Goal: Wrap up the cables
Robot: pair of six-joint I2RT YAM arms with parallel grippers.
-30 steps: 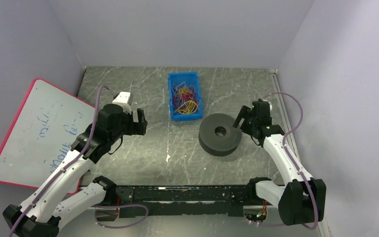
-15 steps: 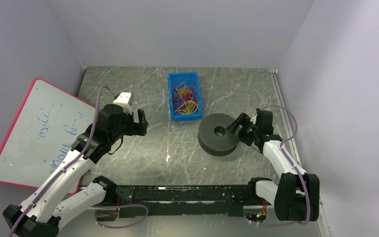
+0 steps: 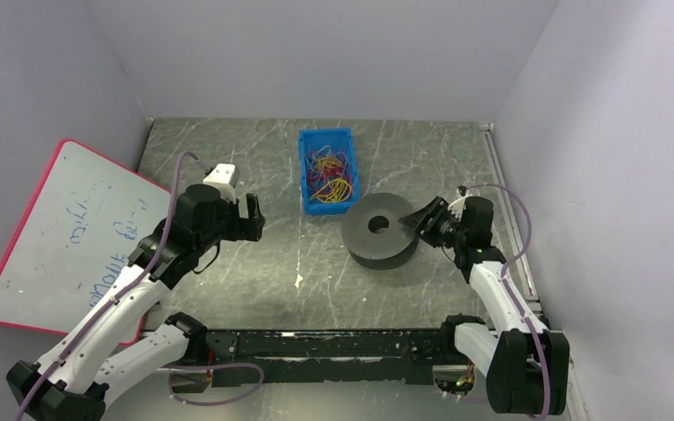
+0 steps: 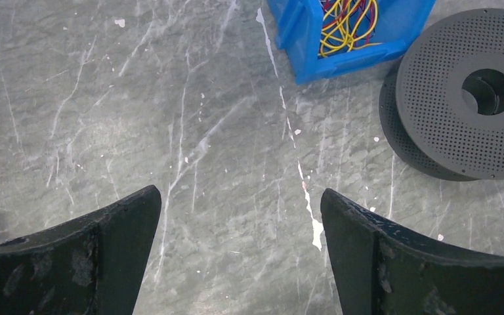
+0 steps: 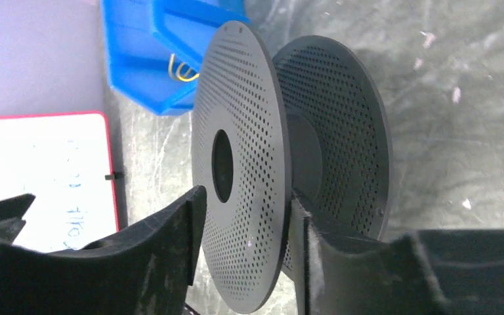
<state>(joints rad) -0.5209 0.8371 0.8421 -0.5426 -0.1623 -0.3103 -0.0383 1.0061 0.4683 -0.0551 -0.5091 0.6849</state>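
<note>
The cables (image 3: 330, 175) are tangled in the blue bin (image 3: 307, 140), far centre, spool (image 3: 381, 230) just near-right of it. My right tool (image 3: 426, 219) straddles the spool's top flange (image 5: 239, 170), can't tell if I'm pinching it. My left tool (image 3: 250, 215) is spread wide, empty; cables lie far-right of it.

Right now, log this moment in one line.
left gripper open, empty | right gripper straddling spool flange | cables in blue bin
</note>
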